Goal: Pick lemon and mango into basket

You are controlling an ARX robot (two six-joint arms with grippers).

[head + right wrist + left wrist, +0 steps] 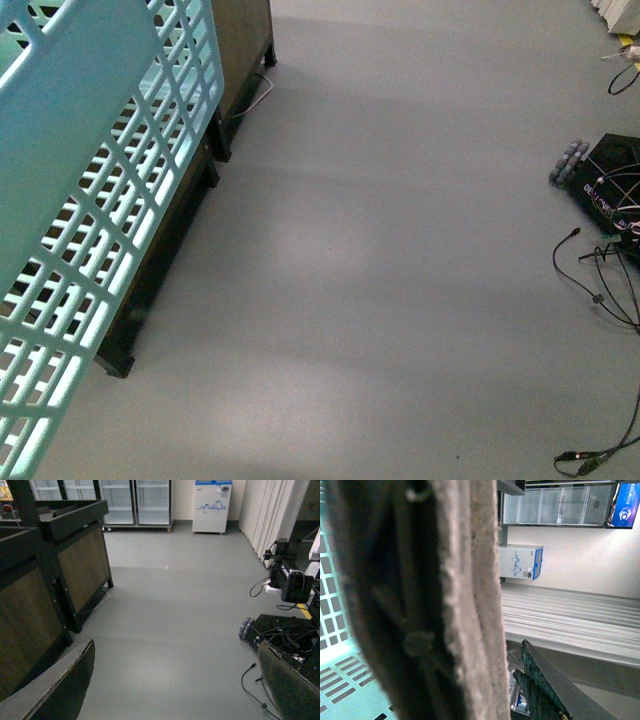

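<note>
The light teal slotted basket (pixel 90 200) hangs tilted in the air and fills the left of the front view. Neither arm shows there. In the left wrist view the basket's slotted wall (pixel 335 630) lies behind a blurred brown handle (pixel 460 605) that crosses the picture close to the lens. My left gripper (pixel 506 682) is shut on the basket; only one dark finger (pixel 540 682) shows beside the handle. My right gripper (pixel 175 685) is open over bare floor, its fingers (pixel 65 687) wide apart and nothing between them. The lemon and the mango are out of view.
Dark wooden display stands (pixel 245 60) (pixel 75 555) line the left side. A black wheeled base with loose cables (pixel 610 190) (pixel 285 635) sits at the right. Glass-door fridges (pixel 135 502) and a white freezer (pixel 212 507) stand at the far wall. Grey floor (pixel 380 250) lies between.
</note>
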